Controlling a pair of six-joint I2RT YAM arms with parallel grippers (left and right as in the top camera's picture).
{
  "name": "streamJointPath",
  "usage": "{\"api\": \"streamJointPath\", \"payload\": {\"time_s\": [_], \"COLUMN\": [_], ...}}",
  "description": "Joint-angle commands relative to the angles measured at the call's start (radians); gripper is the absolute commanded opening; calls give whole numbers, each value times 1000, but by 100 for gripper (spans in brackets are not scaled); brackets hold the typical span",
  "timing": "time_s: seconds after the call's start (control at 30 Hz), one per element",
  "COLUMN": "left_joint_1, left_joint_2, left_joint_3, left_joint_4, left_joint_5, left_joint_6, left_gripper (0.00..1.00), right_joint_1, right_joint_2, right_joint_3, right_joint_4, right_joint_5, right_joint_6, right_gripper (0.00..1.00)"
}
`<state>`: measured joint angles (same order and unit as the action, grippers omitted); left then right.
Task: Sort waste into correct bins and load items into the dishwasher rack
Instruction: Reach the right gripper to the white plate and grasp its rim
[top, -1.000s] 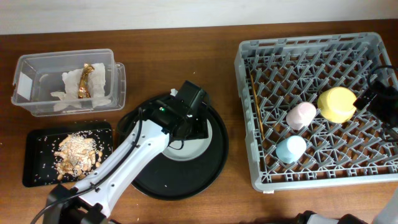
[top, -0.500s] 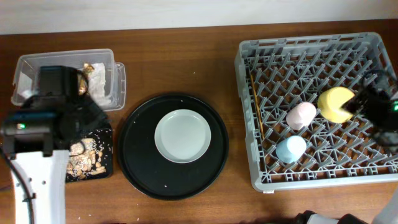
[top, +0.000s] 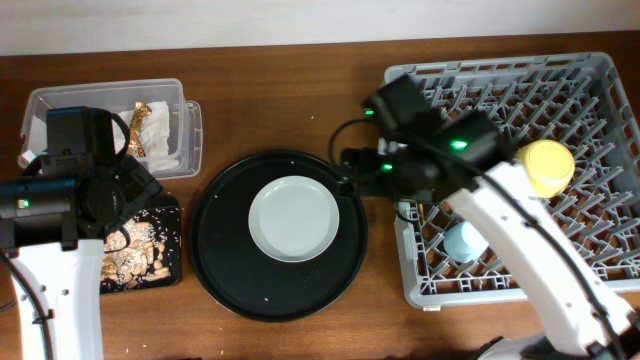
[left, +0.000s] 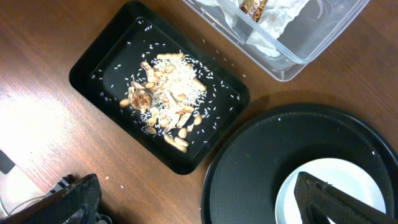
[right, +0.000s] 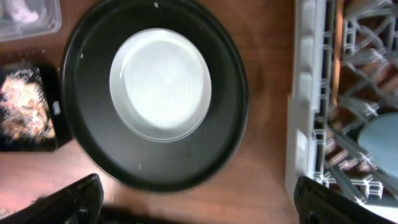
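left gripper (left: 200, 205) and right gripper (right: 208, 202) spread wide, i'd lower the right over the grey plate (right: 160, 84) rim and pinch edge-on

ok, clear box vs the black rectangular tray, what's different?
The clear plastic box is see-through with tall walls; the black rectangular tray is opaque and shallow. Box holds the napkin and gold wrapper; tray holds tan food scraps. Both are rectangular, beside the round black tray.
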<state>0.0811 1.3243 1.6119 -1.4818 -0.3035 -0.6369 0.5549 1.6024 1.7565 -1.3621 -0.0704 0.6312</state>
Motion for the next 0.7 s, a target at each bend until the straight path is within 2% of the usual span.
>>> {"api": "streamJointPath", "payload": {"time_s": [0.0, 0.07, 0.1, 0.17, 0.23, 0.37, 0.6, 0.67], "left_joint_1": [5, 5, 5, 5, 5, 5, 5, 5], "left_joint_2": [1, 1, 1, 1, 1, 1, 1, 1], "left_joint_3": [0, 0, 0, 0, 0, 0, 0, 0], "left_joint_4": [-4, -4, -4, -4, -4, -4, -4, -4], "left_joint_5": [-7, -7, -7, -7, -7, -7, -7, -7], "left_joint_6": [1, 1, 1, 1, 1, 1, 1, 1], "left_gripper": [99, 99, 99, 99, 99, 99, 99, 99], "right_joint_1": [28, 27, 29, 29, 29, 28, 27, 27], "right_joint_2": [109, 236, 305, 405, 483, 573, 616, 616], "right_joint_3": [-6, -6, -6, -6, -6, -6, -6, -6], "right_joint_4": [32, 47, 48, 75, 117, 166, 179, 182], "right_joint_5": [136, 126, 106, 3, -91, -144, -102, -102], "right_joint_6": [36, 36, 35, -32, -105, -182, -182, -182], "right_gripper": [99, 98, 84, 74, 73, 72, 72, 58]}}
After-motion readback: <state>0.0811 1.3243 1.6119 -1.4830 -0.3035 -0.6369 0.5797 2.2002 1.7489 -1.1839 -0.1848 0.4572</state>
